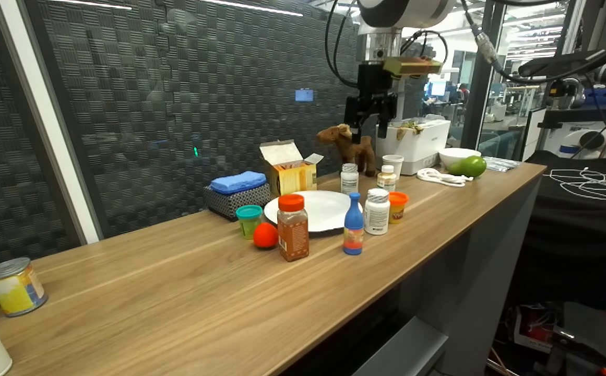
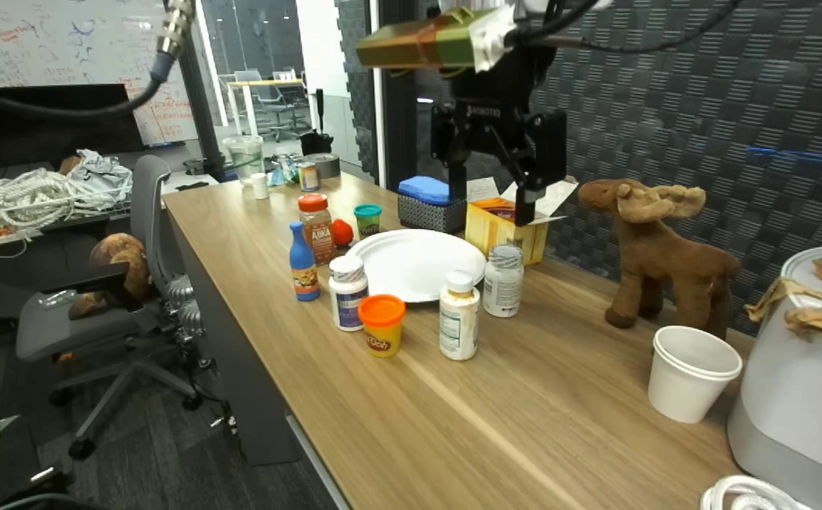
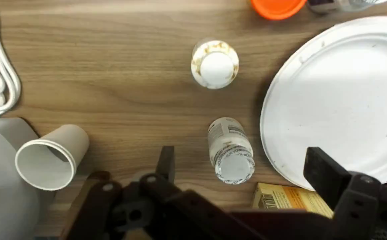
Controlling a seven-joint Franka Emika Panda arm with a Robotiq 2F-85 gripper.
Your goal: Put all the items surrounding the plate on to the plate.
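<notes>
The white round plate lies bare on the table; it also shows in the wrist view. Around it stand an orange-red jar, a blue bottle, a white bottle, an orange-lidded tub, a stained whitish bottle, a white bottle with a printed seal, a teal-lidded tub and a red ball-shaped item. My gripper is open and empty, raised above the table. In the wrist view, the sealed white bottle appears between the fingers, untouched.
An open yellow box stands close behind the plate, beside a patterned box with blue cloth. A brown stuffed moose, paper cups, a white appliance and white rope stand beyond. A can is far off.
</notes>
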